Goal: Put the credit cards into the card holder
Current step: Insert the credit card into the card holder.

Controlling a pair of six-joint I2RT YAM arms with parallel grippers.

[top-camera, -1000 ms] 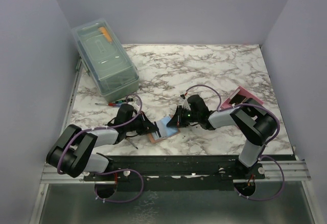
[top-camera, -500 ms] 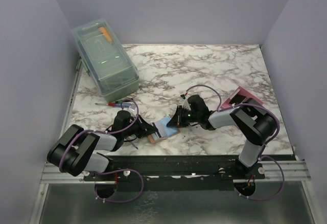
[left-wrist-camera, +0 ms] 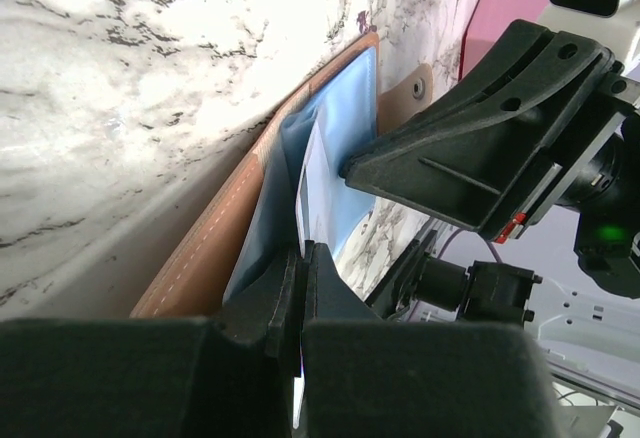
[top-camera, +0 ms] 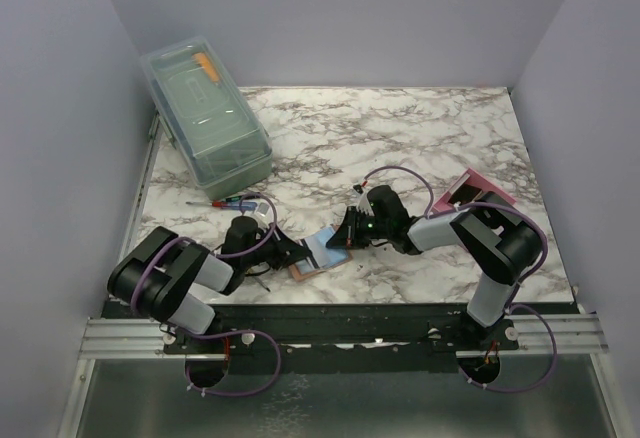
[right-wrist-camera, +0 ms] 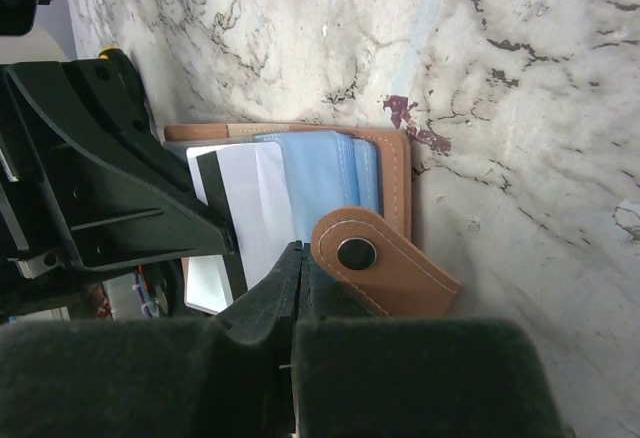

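On my feed the desk (top-camera: 420,128) has a white marble-pattern top veined in grey-brown, boxed in by plain pale lilac-grey walls: a left wall (top-camera: 60,108), a back wall (top-camera: 340,18) and a right wall (top-camera: 590,108). The light is soft and even, shadows faint. A silver rail (top-camera: 580,333) runs along the near edge, with a dull grey metal sheet (top-camera: 350,403) below it

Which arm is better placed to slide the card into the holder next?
Likely left: the left claw grips the card at the holder's blue pocket; the right claw is shut beside it.
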